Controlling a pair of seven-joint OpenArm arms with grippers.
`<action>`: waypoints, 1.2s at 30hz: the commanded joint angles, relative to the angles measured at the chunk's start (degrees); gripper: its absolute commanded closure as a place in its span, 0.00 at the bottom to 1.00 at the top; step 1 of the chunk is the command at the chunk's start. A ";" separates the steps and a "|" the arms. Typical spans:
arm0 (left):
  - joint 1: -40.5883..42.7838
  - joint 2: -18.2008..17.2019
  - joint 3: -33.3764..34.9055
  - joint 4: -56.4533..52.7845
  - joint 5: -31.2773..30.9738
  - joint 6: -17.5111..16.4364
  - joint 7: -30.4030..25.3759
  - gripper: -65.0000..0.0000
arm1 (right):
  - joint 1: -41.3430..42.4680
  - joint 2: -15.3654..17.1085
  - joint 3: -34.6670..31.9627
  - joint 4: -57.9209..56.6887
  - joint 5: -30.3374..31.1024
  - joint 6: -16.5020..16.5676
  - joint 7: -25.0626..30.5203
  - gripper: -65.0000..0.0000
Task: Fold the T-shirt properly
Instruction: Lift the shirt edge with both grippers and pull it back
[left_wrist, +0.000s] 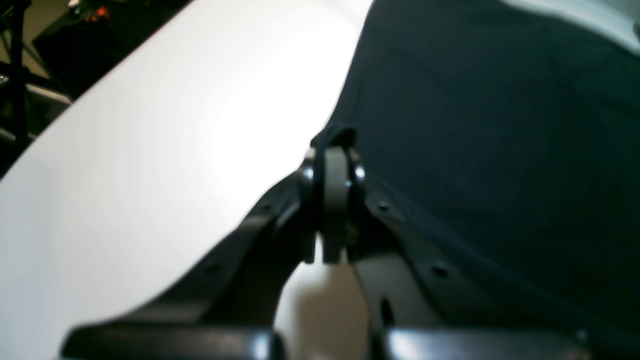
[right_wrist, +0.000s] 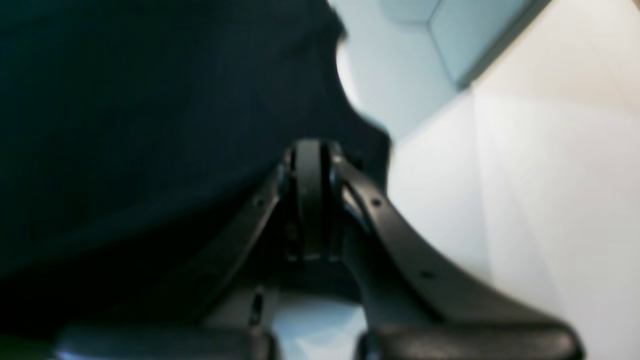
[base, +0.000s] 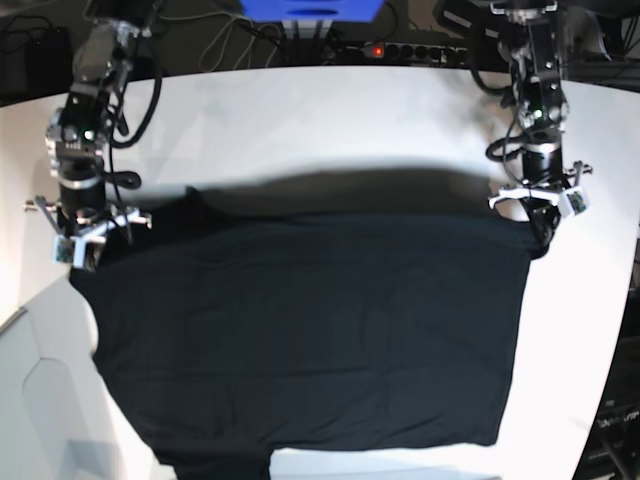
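The tabletop (base: 330, 110) was plain white, broad and smooth, with a rounded near corner on each side and a bright glare patch in the left wrist view. Beyond its far edge ran a dark strip of room: tangled black cables (base: 230, 45), a power strip (base: 410, 48) showing a red light, and a blue box (base: 310, 8) at the top middle. A paler, grey-white floor or lower panel (base: 40, 400) showed past the tabletop's curved corner below the right pincer.

The T-shirt (base: 310, 330) hung and lay as one wide black sheet between the two pincers, stretched across the middle of the tabletop, with its lower part spreading toward the near edge. It cast a soft shadow on the white surface behind its upper edge.

The left pincer (left_wrist: 334, 150) was closed tight on a small bunched fold of the T-shirt's edge, with the cloth falling away to its right and bare tabletop to its left. The right pincer (right_wrist: 311, 150) was likewise clamped shut, apparently on the cloth's edge, though that view was too blurred to be sure just where the fabric entered; dark cloth filled the space to its left and white surface lay to its right.
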 joint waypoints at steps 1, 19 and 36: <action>-1.82 -0.48 -0.26 0.65 0.16 0.06 -1.34 1.00 | 2.43 0.89 0.03 -0.60 -0.27 0.04 1.38 1.00; -20.46 -0.22 -0.26 -9.11 0.25 0.06 10.09 1.00 | 27.39 6.17 -6.65 -25.04 -0.36 0.04 1.82 1.00; -24.24 -0.22 -0.26 -15.00 0.16 -0.38 9.91 1.00 | 34.87 6.78 -11.31 -37.70 -0.54 -0.05 5.86 1.00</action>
